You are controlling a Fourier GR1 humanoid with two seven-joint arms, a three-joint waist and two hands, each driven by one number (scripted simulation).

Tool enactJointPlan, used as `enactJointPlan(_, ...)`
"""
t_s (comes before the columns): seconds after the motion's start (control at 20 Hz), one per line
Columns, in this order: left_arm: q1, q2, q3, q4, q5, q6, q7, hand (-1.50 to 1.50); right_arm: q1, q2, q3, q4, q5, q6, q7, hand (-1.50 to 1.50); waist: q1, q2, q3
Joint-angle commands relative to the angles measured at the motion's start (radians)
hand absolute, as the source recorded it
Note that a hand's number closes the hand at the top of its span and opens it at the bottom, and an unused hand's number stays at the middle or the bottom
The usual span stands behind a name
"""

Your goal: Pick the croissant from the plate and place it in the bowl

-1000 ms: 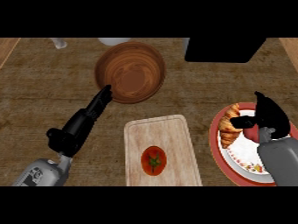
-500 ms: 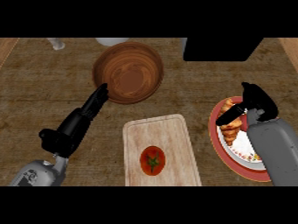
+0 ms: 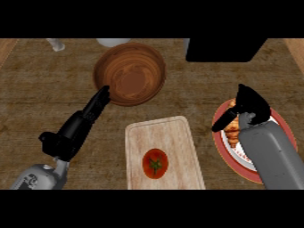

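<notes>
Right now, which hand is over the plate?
The right hand, over the red-rimmed plate and croissant. The left hand lies beside the bowl.

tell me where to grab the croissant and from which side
Probably across its middle, coming from above. The croissant lies flat on the plate with its left part showing; the rest sits under the right hand, which is already over it. The plate's low rim leaves little room for a sideways approach.

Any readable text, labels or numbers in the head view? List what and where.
None readable.
Faint pale marks on the grey left forearm near the lower edge: too blurred to read.
No lettering on the round brown wooden bowl, pale wooden cutting board, red-rimmed plate or black box.
</notes>
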Motion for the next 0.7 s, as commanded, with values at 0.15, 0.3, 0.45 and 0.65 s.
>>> enactJointPlan(0.15, 0.034, -0.024, 0.006, -0.015, -0.029, 0.000, -0.006, 0.00, -0.003, 0.020, 0.023, -0.032, 0.115, 0.047, 0.177, -1.50, -0.002, 0.000, 0.000)
enactJointPlan(0.3, -0.005, -0.037, 0.007, -0.044, -0.028, 0.013, 0.056, 0.00, -0.004, 0.002, 0.011, 0.042, 0.167, 0.060, 0.145, -1.50, 0.000, 0.000, 0.001)
enactJointPlan(0.45, -0.005, -0.036, 0.021, 0.020, -0.035, -0.023, -0.001, 0.00, 0.014, 0.031, 0.003, 0.135, 0.232, -0.021, 0.095, -1.50, 0.002, 0.005, 0.001)
enactJointPlan(0.65, -0.016, -0.071, 0.019, 0.033, -0.064, -0.007, 0.003, 0.00, 0.063, 0.072, 0.007, 0.030, 0.271, 0.015, 0.151, -1.50, -0.008, 0.001, 0.000)
